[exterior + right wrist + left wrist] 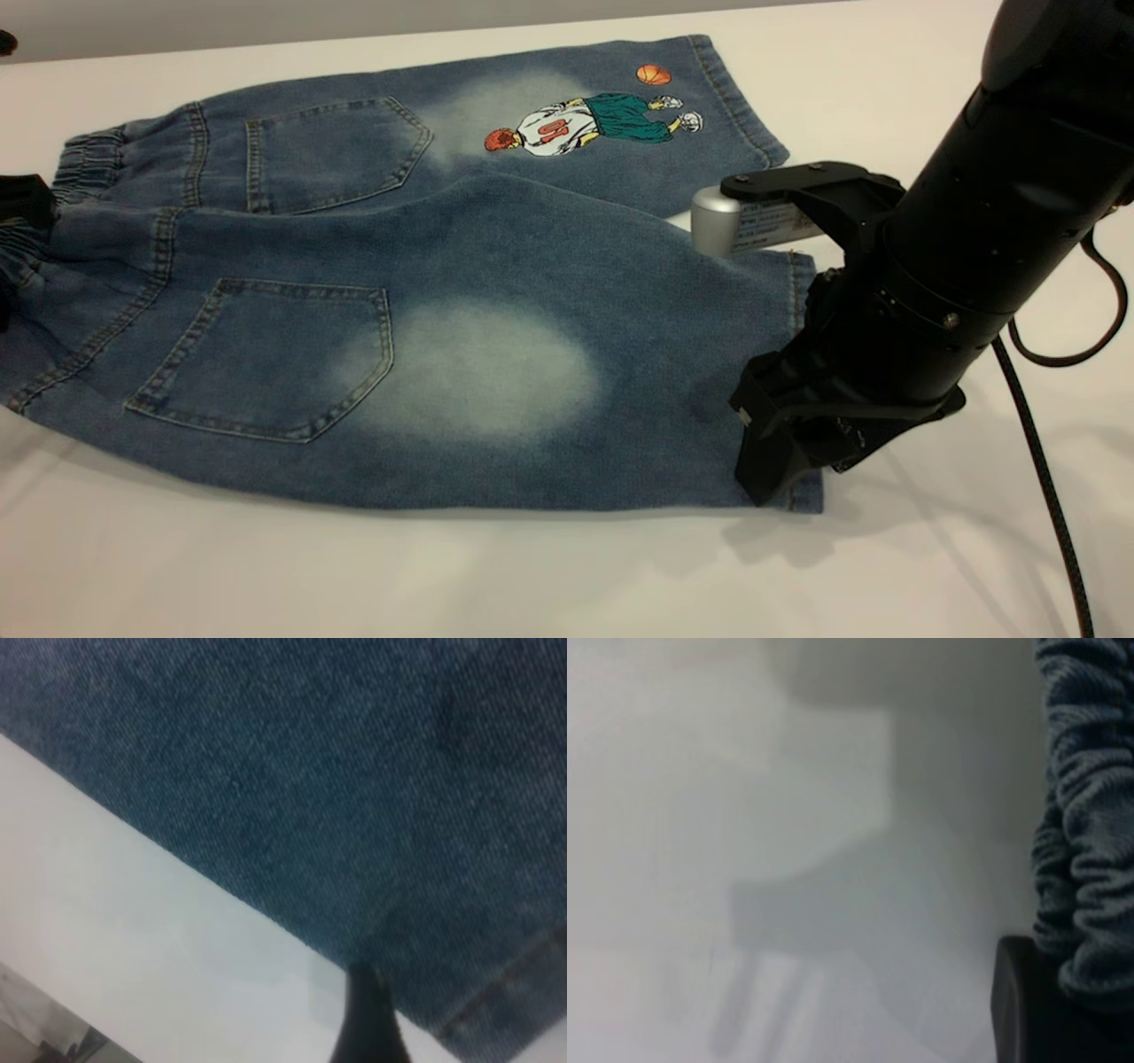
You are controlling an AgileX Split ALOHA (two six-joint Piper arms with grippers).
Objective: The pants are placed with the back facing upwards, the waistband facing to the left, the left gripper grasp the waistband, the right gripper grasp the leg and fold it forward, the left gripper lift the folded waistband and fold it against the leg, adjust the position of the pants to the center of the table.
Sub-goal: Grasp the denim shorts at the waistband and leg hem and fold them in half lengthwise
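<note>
Pants [425, 292]: denim shorts lying back-up on the white table [549, 576], both back pockets showing, waist end toward the exterior view's left edge.
Waistband [84, 164]: the gathered elastic band at the far left end of the pants; its ruched folds fill one side of the left wrist view [1085, 815].
Leg [496, 381]: the plain leg with the pale oval patch, the nearer of the two, lying beside the leg with the basketball-player print [589, 124].
Left gripper [22, 204]: at the waistband, only a dark edge visible; one dark finger [1028, 1001] sits against the gathers; whether it is pinching the fabric cannot be told.
Right gripper [780, 443]: down at the hem corner of the plain leg, its finger [368, 1019] meeting the denim edge; grip state cannot be told.
</note>
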